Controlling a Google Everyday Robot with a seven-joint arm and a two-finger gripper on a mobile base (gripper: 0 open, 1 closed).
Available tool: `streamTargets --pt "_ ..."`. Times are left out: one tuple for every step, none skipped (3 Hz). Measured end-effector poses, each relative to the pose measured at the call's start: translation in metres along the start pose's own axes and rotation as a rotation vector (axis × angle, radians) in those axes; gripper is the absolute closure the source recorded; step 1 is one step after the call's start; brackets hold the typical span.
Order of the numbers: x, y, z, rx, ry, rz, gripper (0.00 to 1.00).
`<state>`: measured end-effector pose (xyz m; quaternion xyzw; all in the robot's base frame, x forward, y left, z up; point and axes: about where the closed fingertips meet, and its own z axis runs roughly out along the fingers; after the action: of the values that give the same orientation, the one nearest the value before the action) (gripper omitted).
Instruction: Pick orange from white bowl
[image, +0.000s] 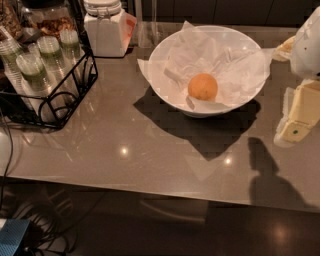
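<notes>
The orange (202, 86) is small and round and lies inside the white bowl (165, 90), on crumpled white paper, a little in front of the bowl's middle. The bowl stands on the grey-brown counter at the upper middle. My gripper (296, 122) enters from the right edge as a cream and white body, to the right of the bowl and apart from it, at about the height of the bowl's near rim. It holds nothing that I can see. Its shadow falls on the counter below it.
A black wire rack (60, 95) with stacked green-lidded plastic cups stands at the left. A white lidded jar (106, 27) stands behind the bowl's left side. The counter's front edge (150, 192) runs across the lower part, with cables on the floor at lower left.
</notes>
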<state>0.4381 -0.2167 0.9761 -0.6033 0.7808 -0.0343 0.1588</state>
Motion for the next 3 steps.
streamTargets --pt "0.0 0.0 0.0 0.0 0.0 0.0 0.0" --pt "-0.005 -0.008 -0.002 0.006 -0.024 0.0 0.0" --pt "-0.024 -0.031 0.004 -0.013 -0.109 -0.026 0.0"
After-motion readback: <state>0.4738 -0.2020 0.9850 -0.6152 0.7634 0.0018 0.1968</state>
